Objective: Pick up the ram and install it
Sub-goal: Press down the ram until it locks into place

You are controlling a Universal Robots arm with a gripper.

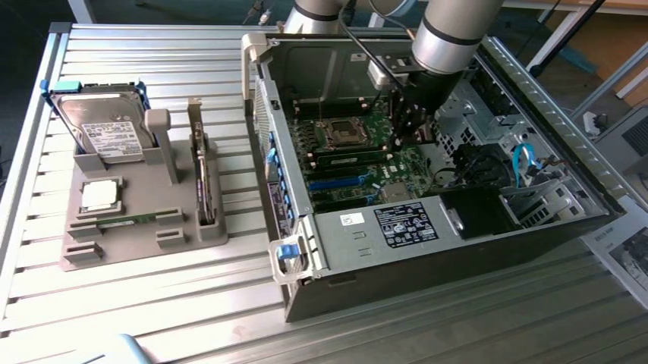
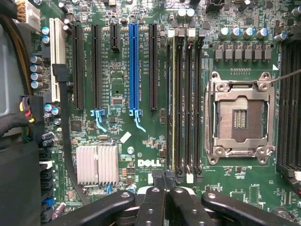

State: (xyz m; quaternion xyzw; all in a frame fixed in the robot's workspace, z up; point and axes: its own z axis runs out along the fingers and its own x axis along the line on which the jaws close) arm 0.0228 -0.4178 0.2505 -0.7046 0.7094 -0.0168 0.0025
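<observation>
Inside the open computer case (image 1: 445,189), the arm reaches down over the motherboard (image 1: 365,163), and its gripper (image 2: 162,181) hangs with black fingers (image 2: 150,202) pressed together, nothing between them, just at the end of the bank of memory slots (image 2: 186,99). One slot there already carries a ram stick (image 2: 173,103) standing on edge, beside the bare processor socket (image 2: 241,117). Another ram (image 1: 127,221) stands on edge in the slotted posts of the grey holder (image 1: 91,254), near that holder's front edge, well apart from the case. On the same holder a hard drive (image 1: 102,129) stands at the back, a processor chip (image 1: 99,196) lies below it, and an upright expansion card (image 1: 206,178) sits along its edge nearest the case
</observation>
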